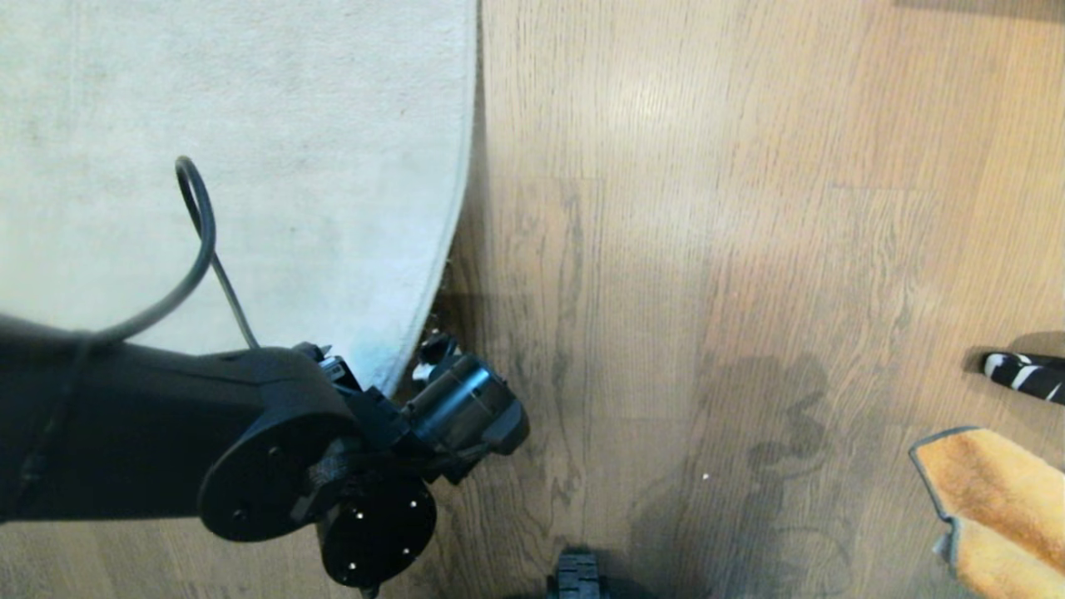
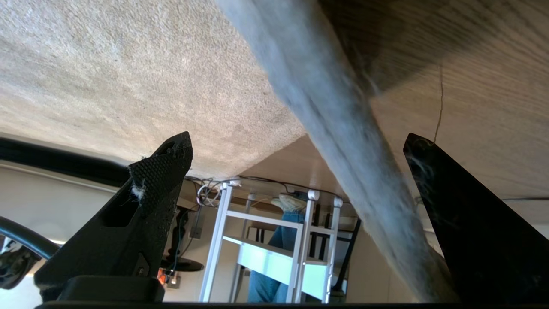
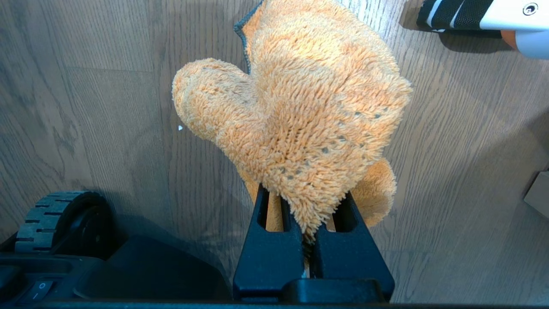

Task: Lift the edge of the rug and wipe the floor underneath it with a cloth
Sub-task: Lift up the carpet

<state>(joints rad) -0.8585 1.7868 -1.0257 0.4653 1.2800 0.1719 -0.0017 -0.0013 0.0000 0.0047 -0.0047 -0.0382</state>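
Observation:
The light grey-beige rug (image 1: 233,166) covers the left of the head view, and the rug edge (image 1: 453,225) curves down toward my left gripper (image 1: 428,349). In the left wrist view my left gripper (image 2: 297,138) is open. The rug edge (image 2: 343,141) runs between its two fingers (image 2: 158,180) without being clamped. The brown wood-grain floor (image 1: 707,249) lies to the right. The orange fluffy cloth (image 3: 300,98) hangs from my right gripper (image 3: 304,193), which is shut on it well above the floor (image 3: 85,107). The cloth (image 1: 994,499) also shows at the head view's lower right.
A black-and-white striped object (image 1: 1025,374) lies on the floor beyond the cloth. The robot's wheel (image 1: 576,578) sits at the bottom centre. Beyond the rug, a white metal rack (image 2: 274,240) and a person's legs in jeans (image 2: 283,234) are seen.

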